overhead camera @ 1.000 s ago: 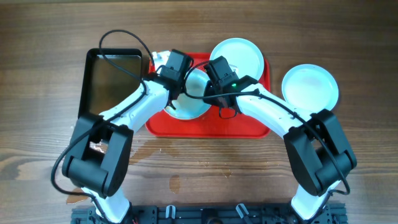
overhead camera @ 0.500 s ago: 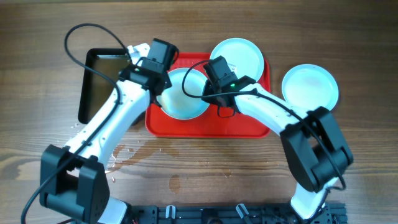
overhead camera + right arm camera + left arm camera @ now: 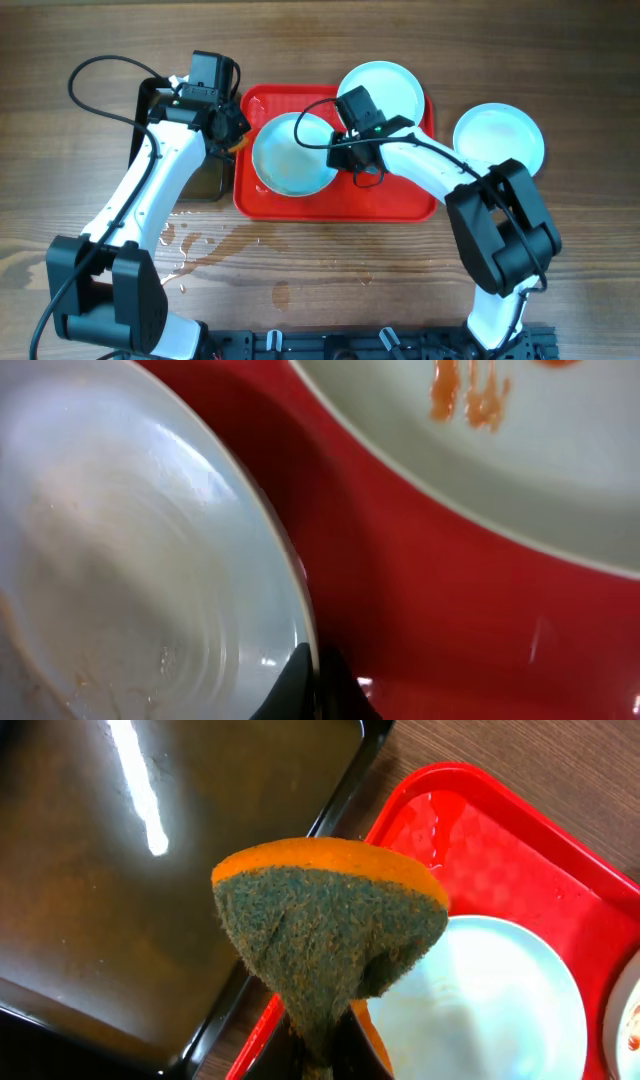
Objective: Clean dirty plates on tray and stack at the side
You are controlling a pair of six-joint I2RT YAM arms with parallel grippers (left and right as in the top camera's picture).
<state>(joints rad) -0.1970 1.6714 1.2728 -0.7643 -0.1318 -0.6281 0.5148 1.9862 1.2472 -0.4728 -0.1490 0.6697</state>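
Overhead, the red tray (image 3: 330, 205) carries two plates. The near plate (image 3: 290, 160) lies in its left half, and the right gripper (image 3: 337, 143) is clamped on its rim. The streaked plate (image 3: 392, 88) sits at the tray's far right corner. A third plate (image 3: 500, 135) lies just right of the tray. The left gripper (image 3: 228, 128) pinches a sponge (image 3: 330, 930) over the tray's left rim, beside the black pan (image 3: 120, 870).

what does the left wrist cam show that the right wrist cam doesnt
Only the left wrist view: the sponge, orange with a green scrubbing face, pinched in the jaws of the left gripper, the black pan of brown water, and bare wooden table. Only the right wrist view: the jaws of the right gripper closed on the rim of the plate. Both: the red tray, that plate, and the sauce-streaked second plate, a mere sliver in the left view.
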